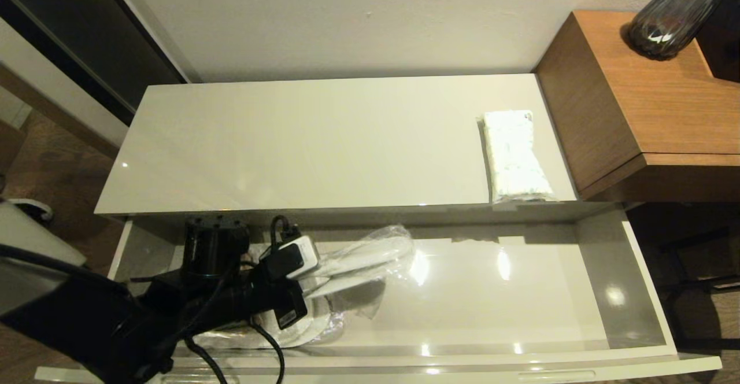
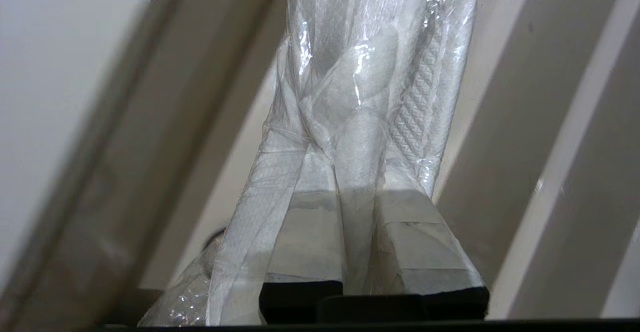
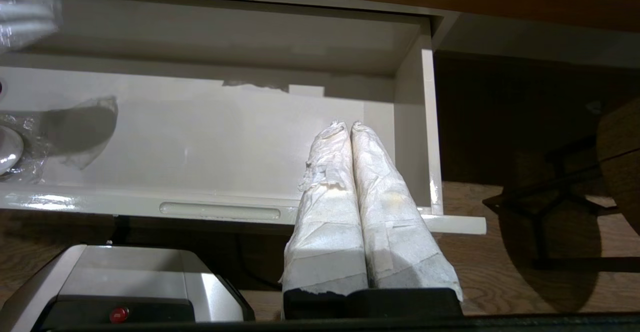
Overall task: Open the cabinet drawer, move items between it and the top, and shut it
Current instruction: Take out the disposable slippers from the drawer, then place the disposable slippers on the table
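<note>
Drawer point(image 1: 636, 291) is pulled fully out below the cabinet top point(image 1: 300, 141). It's a wide, shallow tray w/ glossy cream-beige walls and floor, with ceiling light glare on the floor. A slim recessed slot handle point(image 3: 220, 210) sits in the front edge, seen from the right wrist cam.

My left gripper point(image 2: 350, 242) is inside the drawer's left part, pinched narrow on the slippers point(image 1: 370, 254). Left wrist cam shows the tape-wrapped fingers point(image 2: 425, 252) squeezing the pack's end between them. The slippers are flat white fabric, one face embossed w/ a small diamond grid, sealed in crinkly clear plastic that bunches and creases at the pinch. In the head view the pack sticks out to the right of the gripper, tilted up off the drawer floor, w/ its shadow below. A second wrapped white pair point(image 1: 300, 329) lies flat on the floor under the arm, near the front wall.

Tissue pack point(image 1: 514, 155) sits on the top at its right end, just beside the higher orange-brown wood unit point(image 1: 647, 100). It's a soft, puffy white rectangle, its near end reaching the top's front edge. I can't make out any print on it.

Right gripper point(image 3: 350, 132) is parked outside the drawer's front right corner, its white-wrapped fingers pressed together w/ nothing between. A dark ribbed glass vase point(image 1: 670, 19) stands on the wood unit.
</note>
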Available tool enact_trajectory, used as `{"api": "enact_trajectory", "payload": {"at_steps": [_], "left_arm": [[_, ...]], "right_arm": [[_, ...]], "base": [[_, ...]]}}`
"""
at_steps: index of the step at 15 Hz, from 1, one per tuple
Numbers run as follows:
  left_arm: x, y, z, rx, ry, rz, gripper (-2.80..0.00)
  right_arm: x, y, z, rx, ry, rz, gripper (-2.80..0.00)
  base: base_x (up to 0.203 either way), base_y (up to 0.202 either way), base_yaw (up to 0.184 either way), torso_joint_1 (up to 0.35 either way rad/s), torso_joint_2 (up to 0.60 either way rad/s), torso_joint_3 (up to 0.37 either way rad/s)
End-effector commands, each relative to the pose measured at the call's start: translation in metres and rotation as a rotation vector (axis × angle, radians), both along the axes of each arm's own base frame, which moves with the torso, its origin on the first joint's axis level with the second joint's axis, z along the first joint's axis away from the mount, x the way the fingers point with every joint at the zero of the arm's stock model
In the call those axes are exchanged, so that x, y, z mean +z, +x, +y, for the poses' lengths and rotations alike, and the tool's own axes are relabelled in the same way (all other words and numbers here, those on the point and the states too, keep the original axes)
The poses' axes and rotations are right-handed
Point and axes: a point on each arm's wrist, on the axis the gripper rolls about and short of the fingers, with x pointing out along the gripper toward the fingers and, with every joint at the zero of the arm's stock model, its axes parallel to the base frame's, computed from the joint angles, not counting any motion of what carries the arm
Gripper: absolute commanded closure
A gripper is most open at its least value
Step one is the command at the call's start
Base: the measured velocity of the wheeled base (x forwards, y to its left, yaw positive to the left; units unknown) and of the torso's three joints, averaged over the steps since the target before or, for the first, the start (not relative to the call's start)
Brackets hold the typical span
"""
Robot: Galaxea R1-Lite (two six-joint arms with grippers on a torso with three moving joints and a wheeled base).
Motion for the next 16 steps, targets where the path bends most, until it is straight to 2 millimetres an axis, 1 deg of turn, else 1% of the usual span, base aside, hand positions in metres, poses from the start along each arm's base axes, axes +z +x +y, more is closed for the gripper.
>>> {"api": "enact_trajectory", "payload": {"at_steps": [1, 4, 7, 10, 13, 14, 16], "left_arm": [[0.019, 0.003, -0.002, 0.001, -0.035, -0.054, 0.0], [0.047, 0.015, -0.006, 0.067, -0.104, -0.102, 0.0], [0.069, 0.016, -0.004, 0.169, -0.117, -0.131, 0.0], [0.091, 0.025, -0.003, 0.296, -0.127, -0.185, 0.0], [0.117, 0.042, -0.005, 0.435, -0.172, -0.233, 0.0], [0.122, 0.049, -0.005, 0.48, -0.177, -0.236, 0.0], [0.121, 0.068, -0.005, 0.545, -0.173, -0.224, 0.0]], "right_arm": [[0.0, 0.0, 0.0, -0.001, -0.001, 0.002, 0.0], [0.0, 0.0, 0.0, 0.001, -0.001, 0.002, 0.0], [0.0, 0.0, 0.0, 0.001, -0.001, 0.002, 0.0], [0.0, 0.0, 0.0, 0.001, -0.001, 0.002, 0.0], [0.0, 0.0, 0.0, 0.0, -0.001, 0.002, 0.0], [0.0, 0.0, 0.0, 0.0, -0.001, 0.002, 0.0], [0.0, 0.0, 0.0, 0.001, -0.001, 0.002, 0.0]], "base": [[0.0, 0.0, 0.0, 0.0, 0.0, 0.0], [0.0, 0.0, 0.0, 0.0, 0.0, 0.0], [0.0, 0.0, 0.0, 0.0, 0.0, 0.0], [0.0, 0.0, 0.0, 0.0, 0.0, 0.0], [0.0, 0.0, 0.0, 0.0, 0.0, 0.0], [0.0, 0.0, 0.0, 0.0, 0.0, 0.0], [0.0, 0.0, 0.0, 0.0, 0.0, 0.0]]}}
